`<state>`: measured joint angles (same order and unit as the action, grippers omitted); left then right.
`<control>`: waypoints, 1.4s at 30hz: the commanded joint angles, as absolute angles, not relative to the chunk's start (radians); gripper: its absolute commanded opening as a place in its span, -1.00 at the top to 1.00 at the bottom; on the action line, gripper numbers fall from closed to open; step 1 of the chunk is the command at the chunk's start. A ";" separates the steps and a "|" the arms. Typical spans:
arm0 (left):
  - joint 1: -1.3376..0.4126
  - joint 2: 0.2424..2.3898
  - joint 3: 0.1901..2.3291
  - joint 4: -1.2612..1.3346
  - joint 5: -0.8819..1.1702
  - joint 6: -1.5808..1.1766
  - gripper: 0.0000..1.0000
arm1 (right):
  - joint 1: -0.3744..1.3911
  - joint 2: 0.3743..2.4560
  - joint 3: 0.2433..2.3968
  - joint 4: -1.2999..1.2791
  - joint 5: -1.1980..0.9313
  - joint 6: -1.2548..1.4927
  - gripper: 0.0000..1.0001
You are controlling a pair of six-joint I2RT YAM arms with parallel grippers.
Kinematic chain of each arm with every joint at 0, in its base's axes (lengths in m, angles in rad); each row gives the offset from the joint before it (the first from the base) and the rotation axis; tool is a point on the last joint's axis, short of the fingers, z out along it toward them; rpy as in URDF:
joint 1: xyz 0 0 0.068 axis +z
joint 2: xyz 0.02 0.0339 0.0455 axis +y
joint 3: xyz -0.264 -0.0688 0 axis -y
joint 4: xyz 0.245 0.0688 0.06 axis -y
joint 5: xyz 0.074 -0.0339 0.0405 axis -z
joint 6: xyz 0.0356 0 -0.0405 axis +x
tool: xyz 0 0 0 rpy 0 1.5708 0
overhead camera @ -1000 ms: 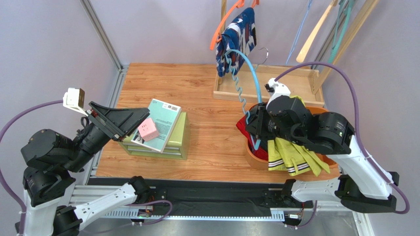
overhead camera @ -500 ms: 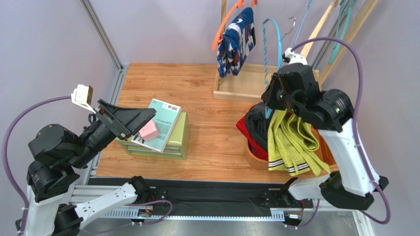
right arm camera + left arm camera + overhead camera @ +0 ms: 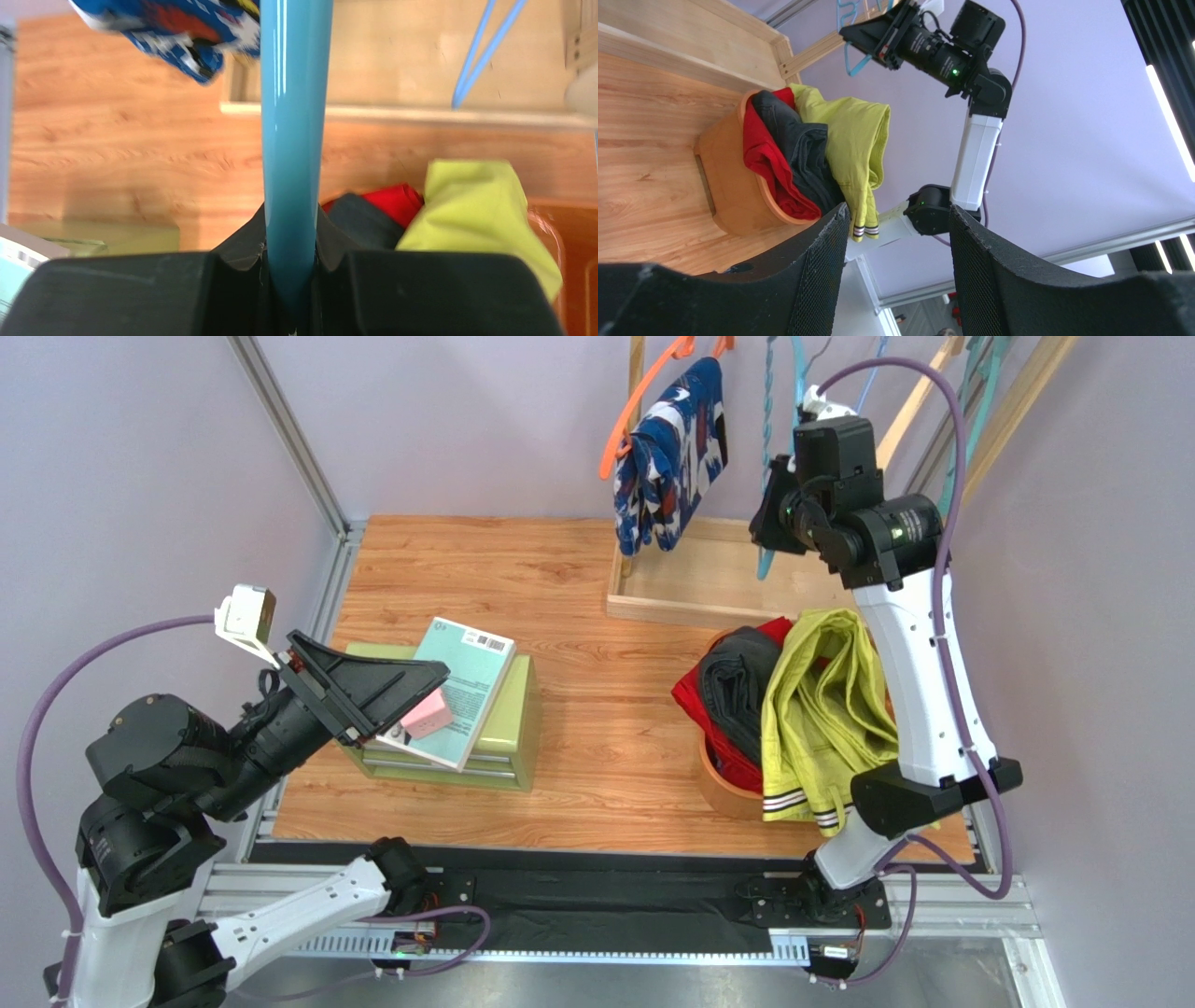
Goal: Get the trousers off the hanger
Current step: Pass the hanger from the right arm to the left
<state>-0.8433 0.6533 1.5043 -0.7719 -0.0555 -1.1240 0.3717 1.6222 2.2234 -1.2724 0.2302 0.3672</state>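
Observation:
Navy patterned trousers [image 3: 673,455] hang on an orange hanger [image 3: 631,413] at the back rack; they also show in the right wrist view [image 3: 189,28]. My right gripper [image 3: 781,511] is raised beside them, shut on a bare blue hanger [image 3: 769,420], whose bar [image 3: 295,126] is clamped between the jaws [image 3: 293,238]. Red [image 3: 701,714], black [image 3: 737,700] and yellow-green trousers [image 3: 828,714] lie piled in an orange basket [image 3: 730,791]. My left gripper [image 3: 407,686] hovers open at the left, with nothing between its fingers [image 3: 822,280]. The basket [image 3: 724,189] is far to the right of it.
A green box [image 3: 512,728] carries a book [image 3: 463,686] and a small pink block [image 3: 425,711], right under my left gripper. A wooden tray [image 3: 701,588] forms the rack's base at the back. More bare hangers [image 3: 898,420] hang at the upper right.
My right arm has lifted the blue hanger from over the basket up to the rack, next to the navy trousers. The left gripper has drifted slightly to the right.

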 commanded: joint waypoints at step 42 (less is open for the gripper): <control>-0.845 0.678 1.496 -0.772 0.048 -1.129 -0.18 | 0.043 1.924 2.490 -0.989 -0.370 0.526 1.00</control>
<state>-0.8433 0.6563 1.4860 -0.7952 0.0044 -1.1355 0.0498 1.9106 2.5252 -1.0969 -0.3172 0.5156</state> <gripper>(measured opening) 0.589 0.149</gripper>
